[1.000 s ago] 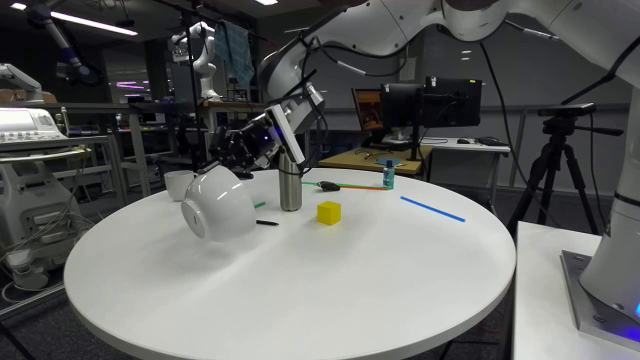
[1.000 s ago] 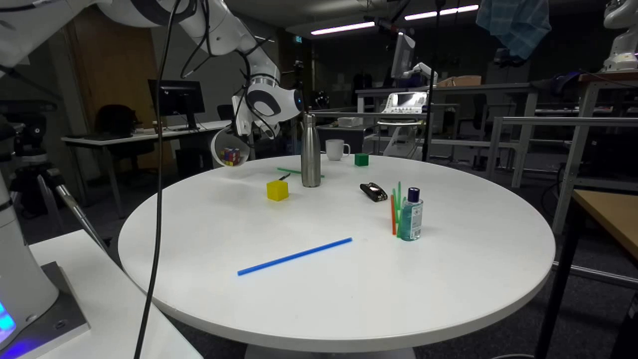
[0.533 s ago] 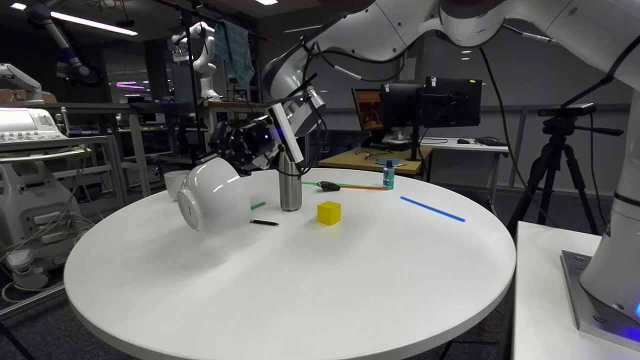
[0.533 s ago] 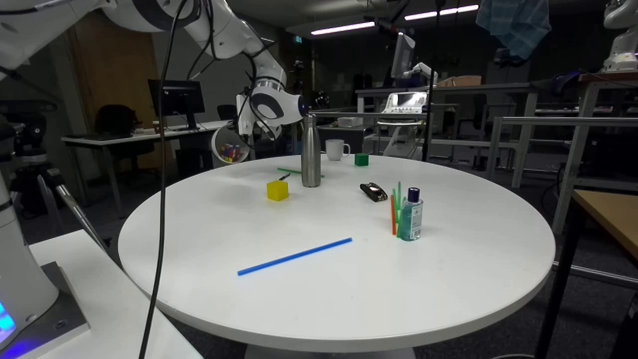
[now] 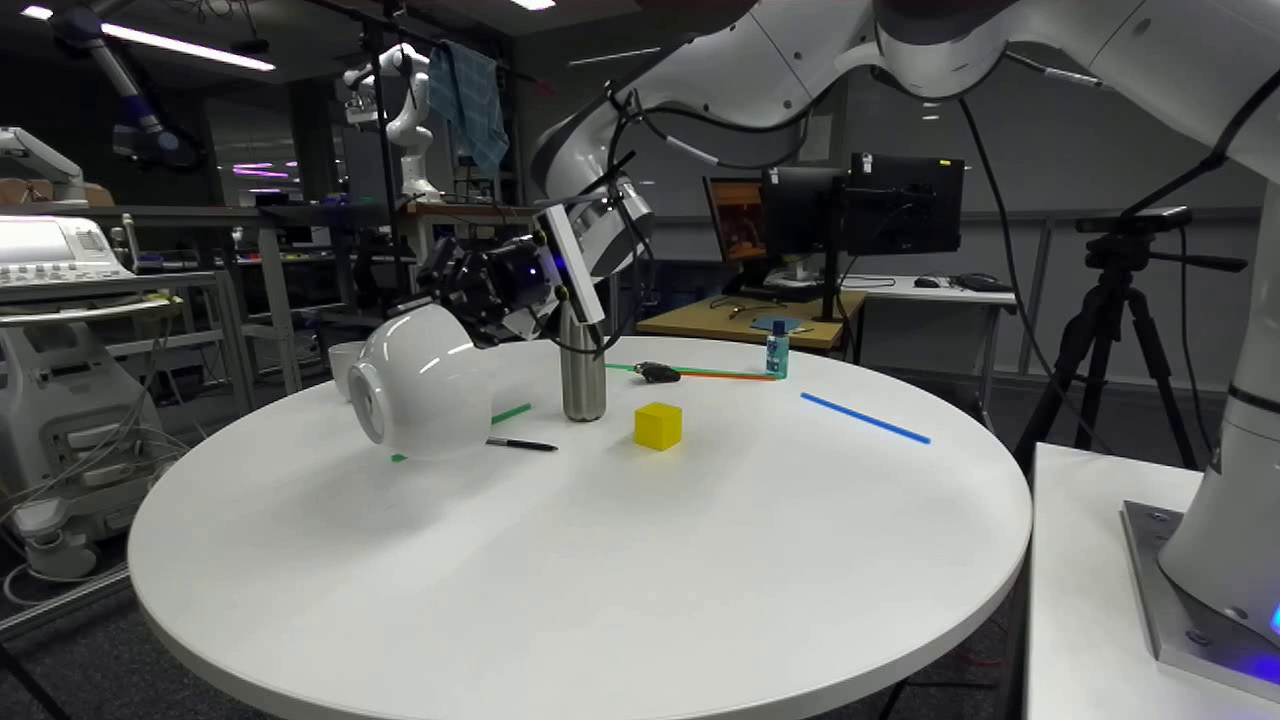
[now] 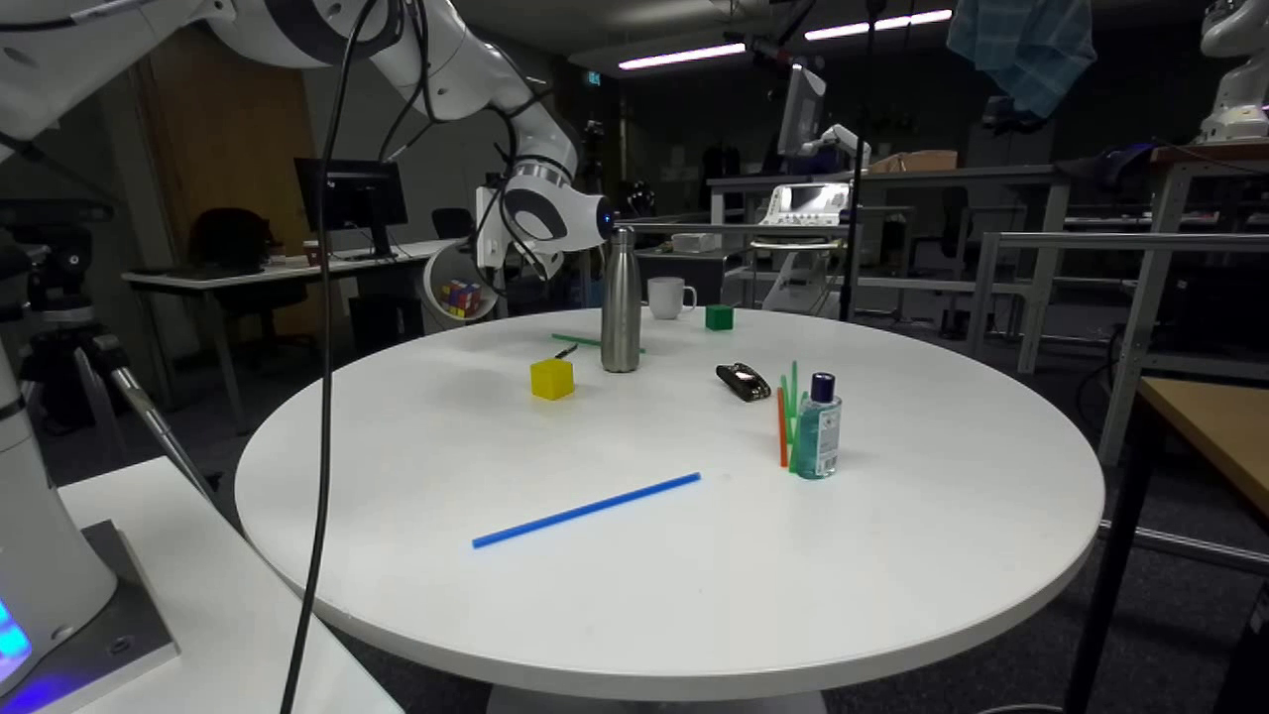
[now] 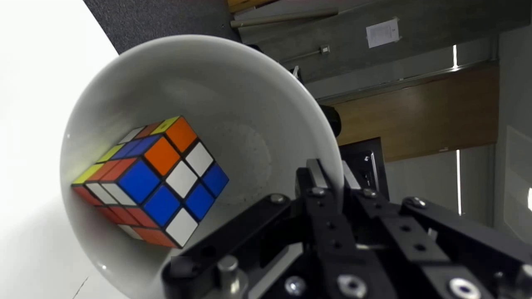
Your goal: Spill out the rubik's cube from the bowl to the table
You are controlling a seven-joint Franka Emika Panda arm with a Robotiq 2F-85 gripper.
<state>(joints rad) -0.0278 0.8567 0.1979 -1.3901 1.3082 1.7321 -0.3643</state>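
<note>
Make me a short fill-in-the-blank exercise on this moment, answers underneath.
1. The gripper is shut on the rim of the tilted bowl, whose colour is ____.
2. The Rubik's cube is ____ the bowl, not outside it.
3. The metal bottle on the table stands ____, not tilted.
Missing words: white; inside; upright.

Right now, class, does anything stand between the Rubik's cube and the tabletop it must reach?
Yes: the wall of the tilted bowl, which the cube rests against inside. A pen and a green stick lie on the table nearby; I can't tell whether either is beneath the cube.
</note>
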